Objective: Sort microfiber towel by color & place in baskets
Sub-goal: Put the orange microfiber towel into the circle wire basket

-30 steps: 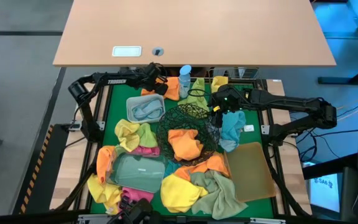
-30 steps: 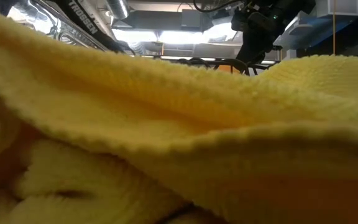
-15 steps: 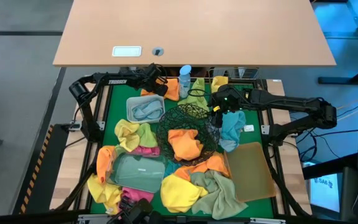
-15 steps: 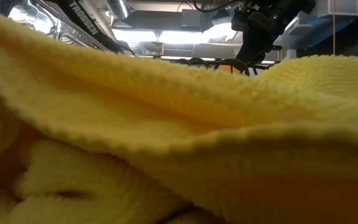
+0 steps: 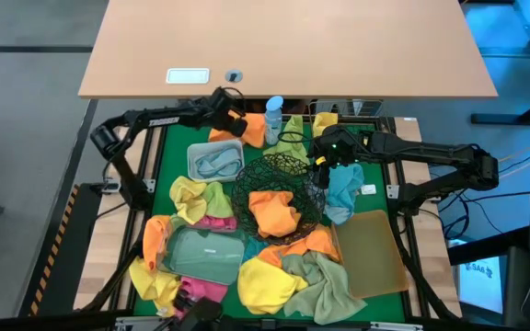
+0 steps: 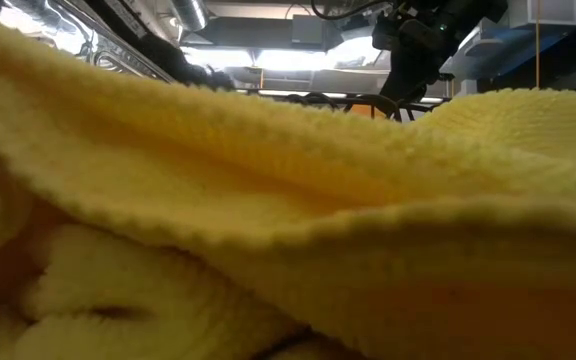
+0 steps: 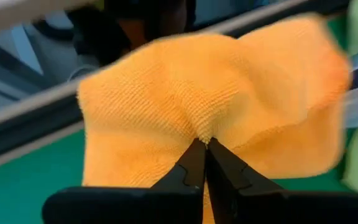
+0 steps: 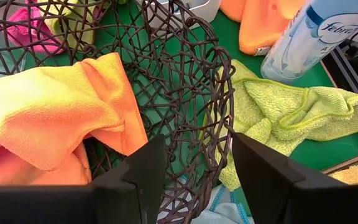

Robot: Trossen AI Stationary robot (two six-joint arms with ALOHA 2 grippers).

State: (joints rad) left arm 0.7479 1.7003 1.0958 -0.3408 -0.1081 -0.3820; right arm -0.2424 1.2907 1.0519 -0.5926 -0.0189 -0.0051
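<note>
An orange towel (image 5: 255, 130) lies at the mat's far edge, left of the blue-capped bottle (image 5: 273, 117). My left gripper (image 5: 238, 123) is shut on it (image 7: 205, 142). My right gripper (image 8: 197, 180) hangs open over the right rim of the round black wire bowl (image 5: 279, 187). Its fingers stand on either side of the rim (image 8: 219, 112), and I cannot tell whether they touch it. An orange-and-yellow towel (image 8: 48, 118) lies inside the bowl. A light green towel (image 8: 291, 106) lies on the mat beyond the rim. My left gripper pinches a small raised fold near the middle of the orange towel (image 7: 207, 132) between its two fingertips. The fingers slant down from the table's left. The cloth spreads out around the pinch, puckered toward it. Whether its edges are still on the mat does not show.
A white tub (image 5: 215, 162) holds a pale towel. A clear tray (image 5: 205, 254) and a tan bin (image 5: 373, 253) stand near the front. Yellow, pink, green and light blue towels (image 5: 343, 191) are strewn over the green mat. A yellow towel (image 6: 288, 220) blocks the low view.
My left arm has drawn up and back at the far left of the mat, and its gripper has risen a little at the orange towel. My right arm has kept still.
</note>
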